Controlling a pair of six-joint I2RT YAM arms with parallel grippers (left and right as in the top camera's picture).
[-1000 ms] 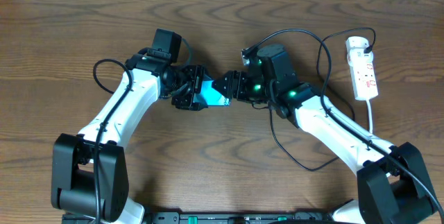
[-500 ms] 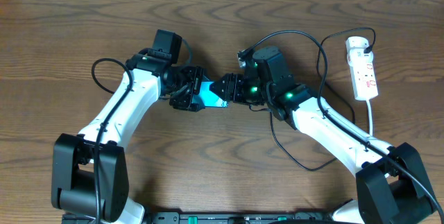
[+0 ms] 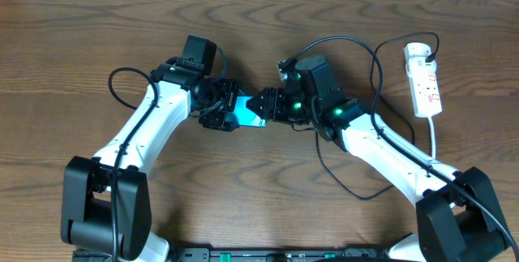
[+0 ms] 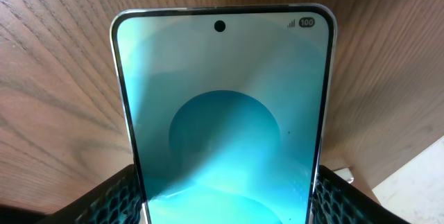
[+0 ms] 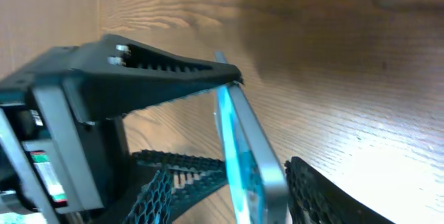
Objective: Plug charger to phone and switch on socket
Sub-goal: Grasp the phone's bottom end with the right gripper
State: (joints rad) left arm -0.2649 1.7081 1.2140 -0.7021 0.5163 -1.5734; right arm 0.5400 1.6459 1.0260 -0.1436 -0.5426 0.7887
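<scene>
The phone (image 3: 246, 113), its screen lit cyan, is held off the table between the two grippers. My left gripper (image 3: 227, 109) is shut on its long edges; in the left wrist view the phone (image 4: 222, 127) fills the frame between the mesh fingers (image 4: 222, 189). My right gripper (image 3: 263, 106) is at the phone's other end. Its fingers (image 5: 232, 186) straddle the phone (image 5: 246, 148) edge-on, with a gap on one side. The charger's black cable (image 3: 340, 39) loops behind the right arm; its plug tip is hidden. The white socket (image 3: 425, 79) lies at the far right.
The socket's thick white cord (image 3: 435, 140) runs toward the front by the right arm. Black cable also loops on the table under the right arm (image 3: 357, 195). A black cable (image 3: 113, 88) curls beside the left arm.
My right gripper has barely moved; its fingers are closing over the phone's end. My left gripper, holding the phone, has shifted slightly.
</scene>
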